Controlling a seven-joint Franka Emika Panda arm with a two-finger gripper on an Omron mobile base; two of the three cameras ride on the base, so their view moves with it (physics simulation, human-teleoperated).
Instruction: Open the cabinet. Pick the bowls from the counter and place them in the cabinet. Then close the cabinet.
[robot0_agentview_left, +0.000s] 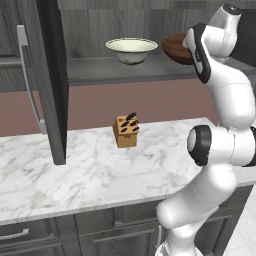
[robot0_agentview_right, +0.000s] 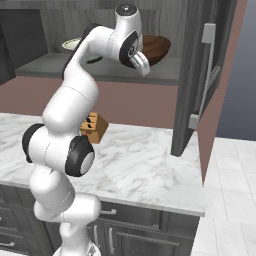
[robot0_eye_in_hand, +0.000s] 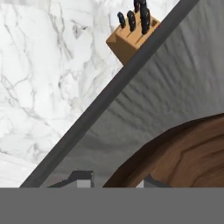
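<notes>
The cabinet stands open, with its left door (robot0_agentview_left: 50, 75) and right door (robot0_agentview_right: 200, 75) swung out over the counter (robot0_agentview_left: 75, 170). A cream-white bowl (robot0_agentview_left: 131, 49) sits on the cabinet shelf (robot0_agentview_left: 100, 67). To its right, the dark brown wooden bowl (robot0_agentview_left: 175, 47) hangs tilted just over the same shelf. My gripper (robot0_eye_in_hand: 116, 180) is shut on this bowl's rim, and the brown wood (robot0_eye_in_hand: 183, 153) spreads out past the fingertips. In the right base view the hand (robot0_agentview_right: 142, 60) reaches into the cabinet beside the brown bowl (robot0_agentview_right: 156, 47).
A small tan knife block (robot0_agentview_left: 126, 131) stands on the marble below the shelf, also seen from the hand (robot0_eye_in_hand: 131, 35). Both open doors hang out over the counter at either side of the arm. Drawer fronts (robot0_agentview_left: 30, 235) run under the counter edge.
</notes>
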